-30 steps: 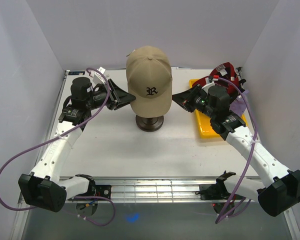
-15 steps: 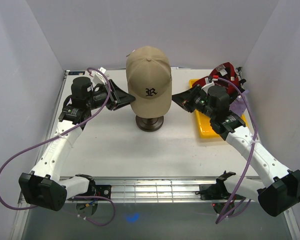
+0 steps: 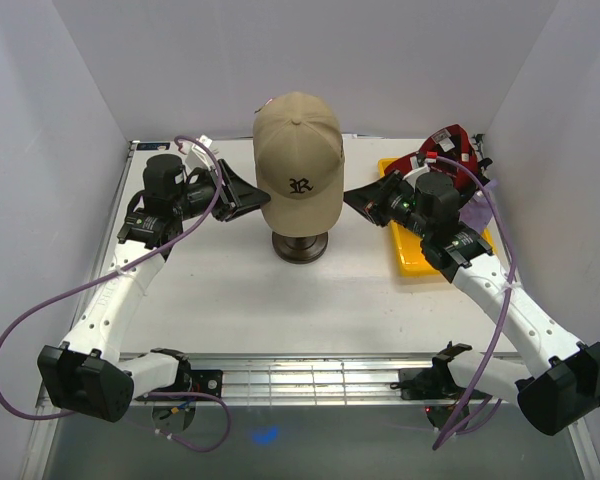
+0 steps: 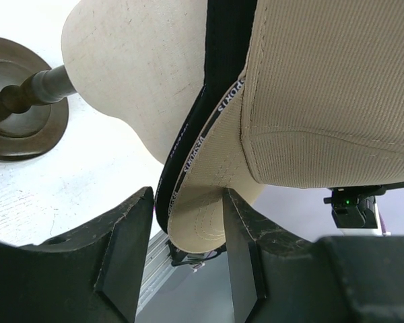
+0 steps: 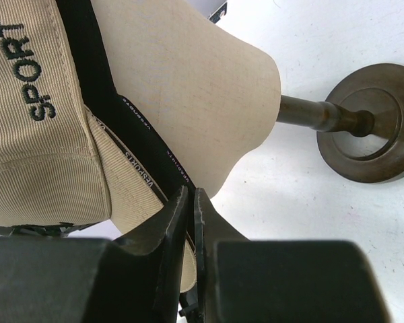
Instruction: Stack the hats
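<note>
Tan cap (image 3: 298, 160) sits on the mannequin head (image 4: 135, 74), mid-table. Left gripper (image 4: 186, 215) stands apart astride the cap's rim; right gripper (image 5: 190, 202) is pinched together, holding the cap's edge. Best to draw the left one straight out leftward, clear of the fabric.

Tan cap (image 3: 298, 150) atop stand (image 3: 300, 246), yellow tray (image 3: 410, 260) right

We see bright, even white light; only soft shadows lie on the bench (image 3: 230, 300) beyond our dark fingers (image 4: 124, 256); focus is crisp.
</note>
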{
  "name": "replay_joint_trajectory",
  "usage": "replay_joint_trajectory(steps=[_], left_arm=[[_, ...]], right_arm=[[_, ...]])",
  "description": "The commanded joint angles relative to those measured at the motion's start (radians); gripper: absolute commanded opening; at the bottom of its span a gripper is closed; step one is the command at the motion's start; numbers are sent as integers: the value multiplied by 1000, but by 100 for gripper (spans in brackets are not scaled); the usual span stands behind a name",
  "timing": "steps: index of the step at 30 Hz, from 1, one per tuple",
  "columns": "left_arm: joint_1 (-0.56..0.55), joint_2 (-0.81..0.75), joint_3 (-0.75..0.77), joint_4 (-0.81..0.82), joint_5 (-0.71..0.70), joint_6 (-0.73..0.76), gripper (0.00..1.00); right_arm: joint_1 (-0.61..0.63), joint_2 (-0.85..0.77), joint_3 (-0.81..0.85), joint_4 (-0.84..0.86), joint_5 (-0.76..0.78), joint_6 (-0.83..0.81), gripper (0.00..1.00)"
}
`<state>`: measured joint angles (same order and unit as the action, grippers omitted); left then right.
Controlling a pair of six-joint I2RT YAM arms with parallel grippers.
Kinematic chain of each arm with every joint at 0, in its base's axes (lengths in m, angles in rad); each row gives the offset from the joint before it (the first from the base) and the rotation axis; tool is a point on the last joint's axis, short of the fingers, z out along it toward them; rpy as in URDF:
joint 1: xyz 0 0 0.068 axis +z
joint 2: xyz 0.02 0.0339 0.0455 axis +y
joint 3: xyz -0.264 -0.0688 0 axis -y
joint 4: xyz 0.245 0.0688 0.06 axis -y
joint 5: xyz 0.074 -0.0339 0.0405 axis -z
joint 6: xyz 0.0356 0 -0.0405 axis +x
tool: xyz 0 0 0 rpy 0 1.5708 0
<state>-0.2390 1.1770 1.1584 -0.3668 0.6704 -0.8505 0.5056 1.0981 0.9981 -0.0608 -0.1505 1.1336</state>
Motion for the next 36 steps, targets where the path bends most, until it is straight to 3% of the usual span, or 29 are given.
replay_joint_trajectory(steps=[1,15,30,36], left_arm=[[-2,-11,0,-41,-25,33,56],[-2,-30,139,-93,-8,42,59],[-2,-73,165,-238,-204,108,59],[0,-97,213,-277,-256,151,59]], right_arm=[[13,-30,-10,-8,11,-14,14],[11,-33,13,-28,25,-21,14],[10,-61,22,-85,69,-47,15],[-25,-96,69,-194,112,-119,19]])
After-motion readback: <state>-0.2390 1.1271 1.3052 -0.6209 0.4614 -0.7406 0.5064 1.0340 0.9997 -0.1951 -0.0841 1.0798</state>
